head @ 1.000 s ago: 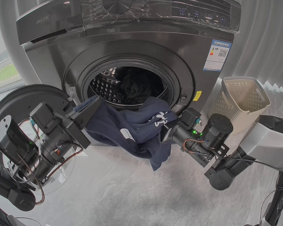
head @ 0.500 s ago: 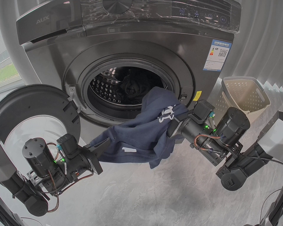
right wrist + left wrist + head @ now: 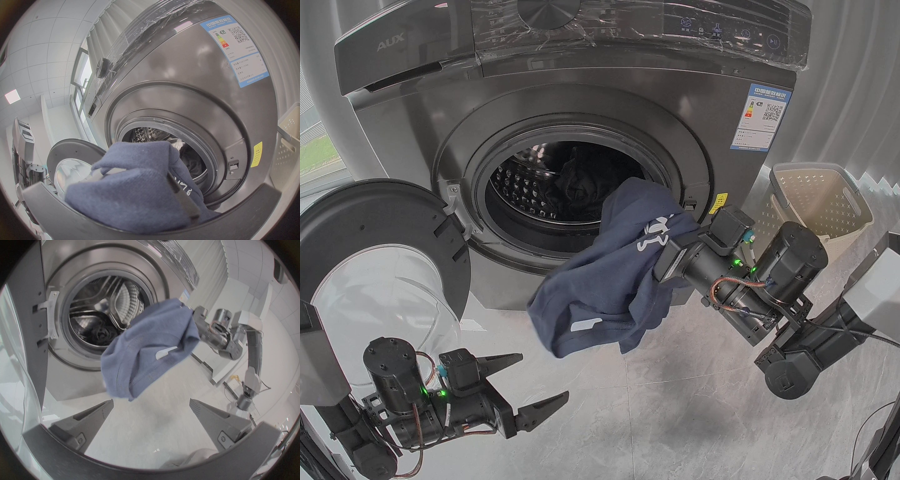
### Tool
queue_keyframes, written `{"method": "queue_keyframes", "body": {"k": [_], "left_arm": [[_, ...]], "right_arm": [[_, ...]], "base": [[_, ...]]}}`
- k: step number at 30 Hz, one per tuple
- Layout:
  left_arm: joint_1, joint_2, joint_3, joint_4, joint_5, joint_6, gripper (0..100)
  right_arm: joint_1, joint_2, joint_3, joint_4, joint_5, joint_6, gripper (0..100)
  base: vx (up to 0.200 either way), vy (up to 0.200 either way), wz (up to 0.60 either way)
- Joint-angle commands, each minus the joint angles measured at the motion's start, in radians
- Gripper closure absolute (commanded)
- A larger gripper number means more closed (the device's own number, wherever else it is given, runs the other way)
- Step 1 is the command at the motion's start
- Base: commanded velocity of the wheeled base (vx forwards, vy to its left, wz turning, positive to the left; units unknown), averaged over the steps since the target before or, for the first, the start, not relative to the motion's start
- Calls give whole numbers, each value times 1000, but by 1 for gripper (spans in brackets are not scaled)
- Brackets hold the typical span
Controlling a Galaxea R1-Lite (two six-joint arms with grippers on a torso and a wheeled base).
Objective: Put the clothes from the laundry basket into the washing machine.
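A navy garment (image 3: 609,269) with white print hangs in front of the washing machine's round opening (image 3: 569,181); my right gripper (image 3: 665,259) is shut on its upper right part. The cloth droops down and to the left, above the floor. It also appears as the navy garment (image 3: 150,346) in the left wrist view and the navy garment (image 3: 140,190) draped over the fingers in the right wrist view. Dark clothes (image 3: 584,178) lie inside the drum. My left gripper (image 3: 534,384) is open and empty, low near the floor below the machine's door (image 3: 375,219).
The machine's door stands swung open at the left. A beige laundry basket (image 3: 819,206) stands to the right of the machine, beside a curtain. Grey tiled floor (image 3: 650,412) stretches in front.
My left gripper let go of the garment's left end, opened and dropped down toward the floor. The released cloth now hangs from the right gripper, which rose slightly toward the opening.
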Motion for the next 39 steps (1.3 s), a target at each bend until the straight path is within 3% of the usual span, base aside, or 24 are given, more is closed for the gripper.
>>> {"method": "queue_keyframes", "body": {"k": [1, 6, 13, 23, 39], "left_arm": [[-26, 11, 48, -1, -21, 11, 0], [-63, -32, 12, -4, -39, 22, 0], [-77, -84, -182, -1, -38, 9, 0], [-107, 145, -364, -2, -27, 9, 0], [-121, 266, -525, 1, -19, 9, 0]], "right_arm": [[6, 24, -9, -1, -11, 0, 100], [14, 44, -14, -2, -12, 0, 100], [35, 53, -13, 9, -22, -2, 100], [55, 50, -13, 12, -23, -3, 100], [80, 39, 4, 7, -25, 0, 100]], "base": [[0, 0, 0], [0, 0, 0], [0, 0, 0], [0, 0, 0], [0, 0, 0]]}}
